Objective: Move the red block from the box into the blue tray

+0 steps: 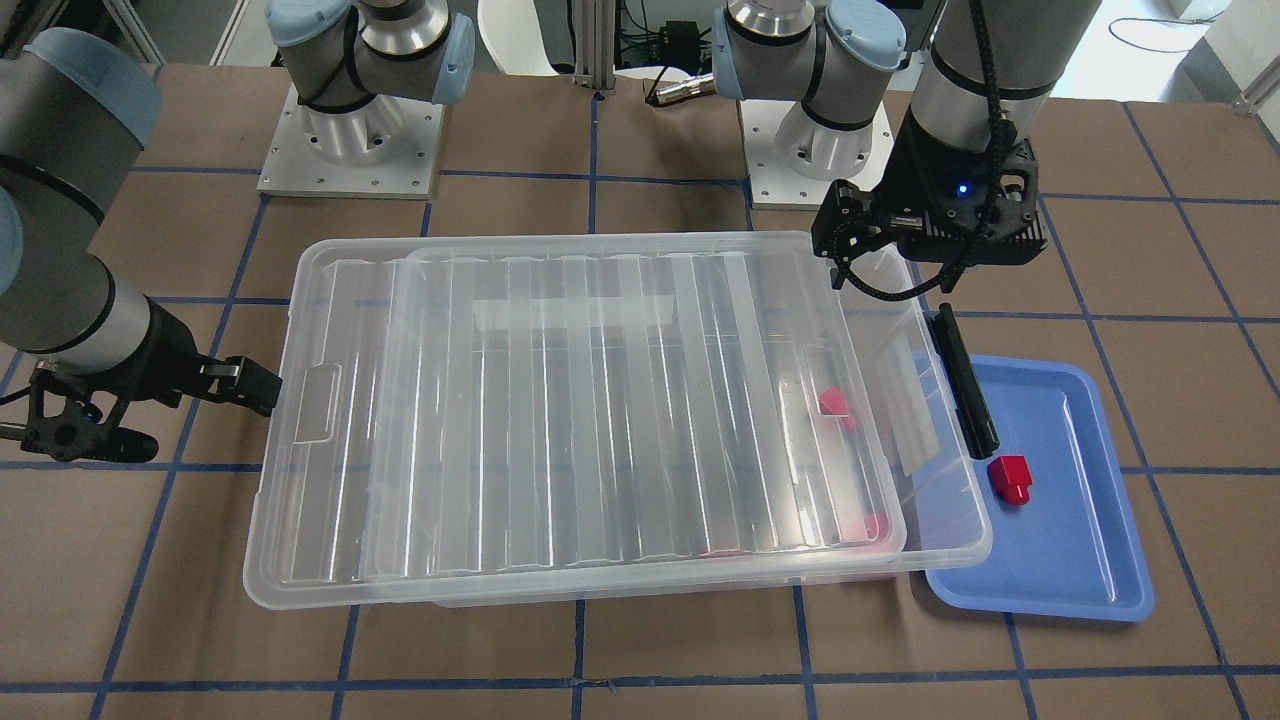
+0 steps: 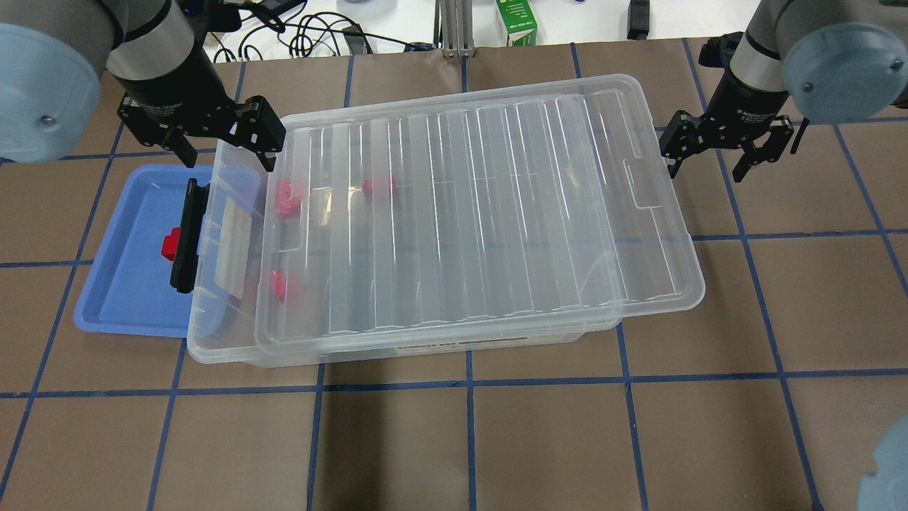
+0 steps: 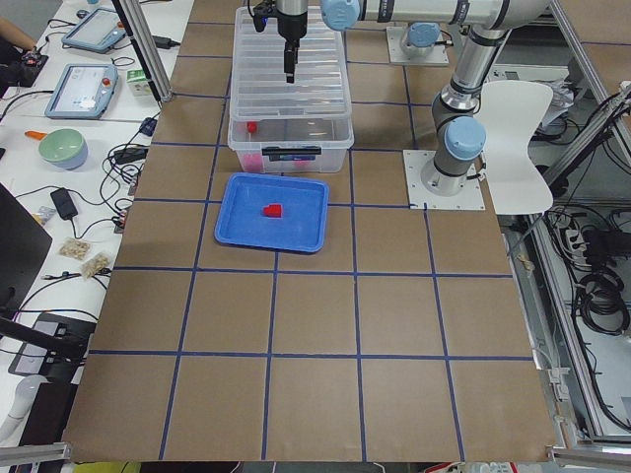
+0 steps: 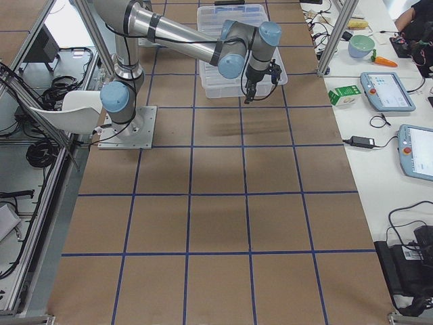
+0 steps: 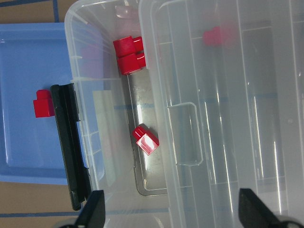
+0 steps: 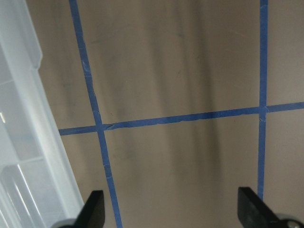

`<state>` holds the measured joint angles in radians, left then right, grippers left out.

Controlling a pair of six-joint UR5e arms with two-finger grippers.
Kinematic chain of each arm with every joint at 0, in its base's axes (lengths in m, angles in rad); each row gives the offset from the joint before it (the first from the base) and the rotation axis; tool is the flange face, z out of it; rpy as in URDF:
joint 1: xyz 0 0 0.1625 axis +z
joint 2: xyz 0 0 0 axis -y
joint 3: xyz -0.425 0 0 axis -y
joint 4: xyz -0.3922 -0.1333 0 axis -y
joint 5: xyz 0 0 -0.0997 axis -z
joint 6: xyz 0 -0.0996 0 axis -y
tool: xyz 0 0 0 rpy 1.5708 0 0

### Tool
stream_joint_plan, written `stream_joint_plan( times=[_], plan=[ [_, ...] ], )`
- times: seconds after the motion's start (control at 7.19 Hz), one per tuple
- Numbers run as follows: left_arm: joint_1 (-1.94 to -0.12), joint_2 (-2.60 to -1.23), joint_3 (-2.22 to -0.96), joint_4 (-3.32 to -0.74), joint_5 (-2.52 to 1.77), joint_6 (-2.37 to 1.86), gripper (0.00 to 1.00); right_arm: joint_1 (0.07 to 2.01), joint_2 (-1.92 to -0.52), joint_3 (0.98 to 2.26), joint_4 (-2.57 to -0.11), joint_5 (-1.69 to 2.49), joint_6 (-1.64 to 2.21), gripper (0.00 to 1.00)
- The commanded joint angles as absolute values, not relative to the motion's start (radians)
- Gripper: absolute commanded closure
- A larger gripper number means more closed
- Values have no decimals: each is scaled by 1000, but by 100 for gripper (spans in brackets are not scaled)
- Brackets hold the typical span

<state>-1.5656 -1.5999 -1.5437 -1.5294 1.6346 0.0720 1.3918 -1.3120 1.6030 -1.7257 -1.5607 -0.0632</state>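
One red block [image 1: 1010, 478] lies in the blue tray [image 1: 1060, 565], which also shows in the overhead view [image 2: 117, 298]. The clear box [image 2: 482, 213] stands beside the tray, its black handle [image 2: 188, 238] over the tray's edge. Its lid is slid toward the right arm, leaving the handle end uncovered. Several more red blocks [image 5: 146, 139] lie inside near that end. My left gripper [image 2: 227, 152] is open and empty above the box's uncovered end [image 5: 171, 213]. My right gripper [image 2: 706, 165] is open and empty beside the box's other end, over bare table [image 6: 171, 211].
The table is brown with blue tape lines [image 6: 180, 118]. A white chair [image 3: 513, 128] stands behind the arm bases. A green carton [image 2: 516, 20] and cables lie past the far edge. Side benches hold tablets and a bowl.
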Motion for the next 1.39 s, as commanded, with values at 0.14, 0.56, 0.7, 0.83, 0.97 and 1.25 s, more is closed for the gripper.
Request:
stream_joint_plan(
  times=[0.14,0.56,0.7,0.83,0.97,1.25],
  plan=[
    [-1539,-1591,-1539,-1517,1629,66,0,1451,-1304,1601,-1727,-1555,14,0],
    [-1508,-1589,-1529,-1519,1602,80,0,1454,-1299,1601,-1726,-1555,18,0],
    [-1509,-1586,-1535,-1520,1606,80,0,1454,-1299,1601,-1726,-1555,18,0],
    [-1508,-1586,-1536,-1520,1603,78,0,1456,-1299,1601,-1726,-1555,18,0],
    [-1506,-1585,-1542,-1525,1605,80,0,1462,-1301,1600,-1727,-1555,20,0],
    [-1509,-1589,-1537,-1523,1614,74,0,1462,-1299,1589,-1726,-1555,18,0]
  ],
)
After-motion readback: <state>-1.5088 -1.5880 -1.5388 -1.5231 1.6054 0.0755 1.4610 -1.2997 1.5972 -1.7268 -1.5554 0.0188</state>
